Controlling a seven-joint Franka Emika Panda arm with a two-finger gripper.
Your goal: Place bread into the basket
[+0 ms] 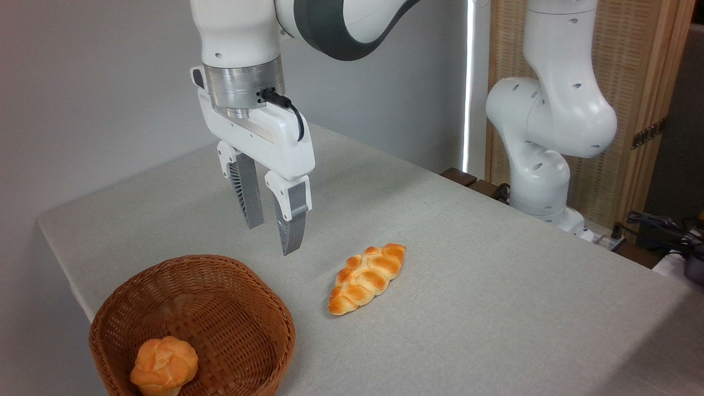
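- Far left, near front edge: basket point(192, 324), round brown wicker w/ low sloping sides, sits on the table point(495, 330), which has a pale grey cloth.
- Inside it, at the front-left: small round knotted bun point(164, 366), orange, resting against the wall.
- Above & just behind the basket's right rim: gripper point(272, 236) hangs in the air, pointing down, fingers point(290, 223) parted w/ a clear gap, nothing between them. Not touching basket or cloth.
- Centre: bread point(367, 278), braided loaf w/ pointed ends, glossy golden top, lies flat on the cloth, angled from lower-left to upper-right. It's outside the basket, to the right of it, apart from the rim, and right of & below the gripper tips.
- Right, at the back: white arm base point(542, 165) stands past the table edge, in front of a wooden screen point(638, 82).
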